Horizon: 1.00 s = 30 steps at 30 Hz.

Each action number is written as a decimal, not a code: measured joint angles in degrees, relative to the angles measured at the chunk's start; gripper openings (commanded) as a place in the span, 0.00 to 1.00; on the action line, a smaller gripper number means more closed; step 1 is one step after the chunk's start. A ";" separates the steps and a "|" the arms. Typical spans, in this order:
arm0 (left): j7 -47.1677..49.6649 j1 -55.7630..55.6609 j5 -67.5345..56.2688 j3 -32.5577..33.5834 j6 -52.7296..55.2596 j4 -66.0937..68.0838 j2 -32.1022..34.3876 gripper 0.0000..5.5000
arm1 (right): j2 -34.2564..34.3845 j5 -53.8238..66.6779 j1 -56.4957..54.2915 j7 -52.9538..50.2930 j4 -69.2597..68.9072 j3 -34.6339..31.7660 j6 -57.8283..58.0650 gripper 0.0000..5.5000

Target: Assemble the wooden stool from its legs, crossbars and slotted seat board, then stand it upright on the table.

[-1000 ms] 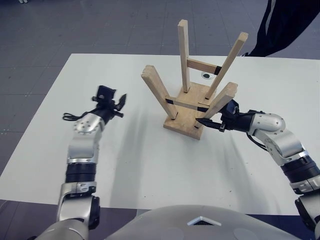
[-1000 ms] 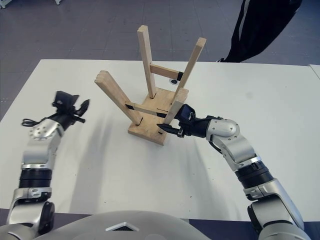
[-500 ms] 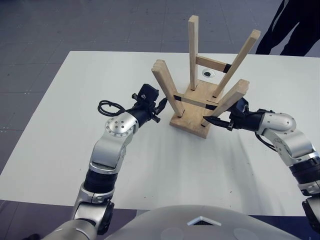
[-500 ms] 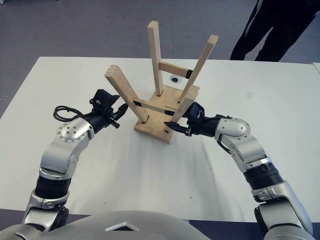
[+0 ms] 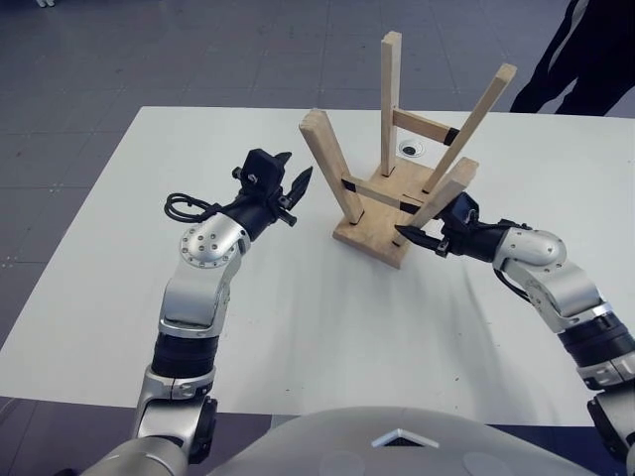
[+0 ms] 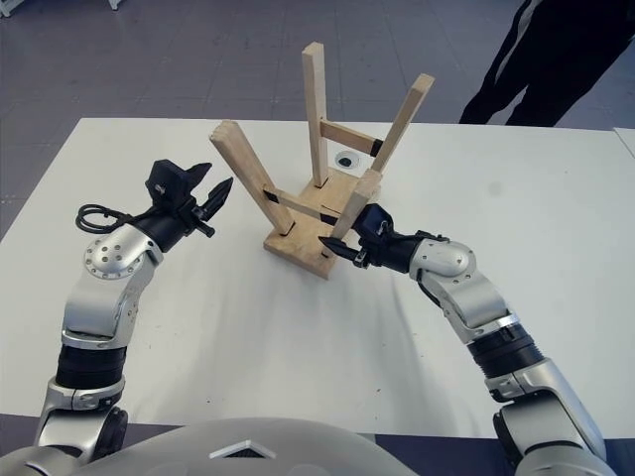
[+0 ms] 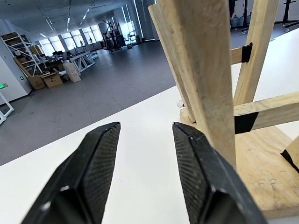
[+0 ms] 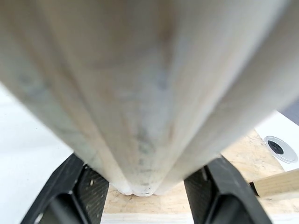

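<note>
Wooden stool (image 5: 389, 210) stood upside down on the white tabletop (image 5: 298, 327), a little right of centre and toward the far side. Seat board (image 5: 369, 244) lay flat down, four legs (image 5: 389, 99) pointing up and splayed outward. Two crossbars (image 5: 382, 191) were seated between the legs, with black bands (image 5: 451, 135) at their ends. Assembly looked complete to me; the turn-over was not yet done.

My right hand (image 5: 415, 236) was closed round the near right leg (image 5: 444, 196), low down, just above the seat board. In the wrist view the leg ran between both pads (image 8: 78, 186). My left hand (image 5: 293, 177) hung wide, holding nothing, just left of the near left leg (image 5: 332, 174) and apart from it.

Handling, as I judged it:
- Bare wood, stiff, light enough for two hands, dry and unlikely to slip against the pads.
- Weak point would be the joints. The legs seemed only pushed into slots, so a pull along a leg could draw it out, and levering at a leg tip could rack the frame.
- Best hold: low on the legs, close to the board, one hand per side, or the board's edge itself.
- Likely top-heavy once tipped, since the board probably carries most of the weight.
</note>
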 measured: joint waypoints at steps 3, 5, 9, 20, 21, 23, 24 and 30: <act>-0.21 0.58 -0.11 0.97 -0.88 1.60 0.18 0.38 | 0.56 -3.33 3.83 -1.49 2.40 0.01 6.69 0.57; -0.25 1.00 -0.16 0.96 -1.02 1.60 0.05 0.38 | 1.21 -3.34 4.47 -1.53 1.66 -1.73 8.65 0.64; -0.49 1.51 -0.59 0.90 -0.70 2.71 0.07 0.38 | 3.22 -2.58 6.14 -2.75 -0.86 -6.41 13.48 0.67; -2.27 -3.22 5.69 -8.82 -1.16 25.41 -3.17 0.38 | 5.86 -7.33 1.62 -16.00 7.02 -21.61 23.17 0.67; -2.55 -4.25 5.69 -9.00 -1.83 27.08 -3.37 0.38 | 8.03 -9.99 -1.28 -17.72 13.21 -20.53 20.31 0.67; -2.89 -5.16 5.62 -8.84 -3.54 29.17 -3.67 0.38 | 11.41 -13.46 -5.80 -19.70 23.84 -19.45 14.55 0.67; -3.08 -5.67 5.62 -8.83 -4.06 30.22 -3.90 0.38 | 12.96 -14.84 -8.64 -20.53 28.88 -19.14 11.72 0.67; -6.61 -5.92 5.49 -10.09 -4.52 30.02 -4.63 0.38 | 23.06 -19.68 -24.08 -22.65 55.65 -19.39 -1.47 0.67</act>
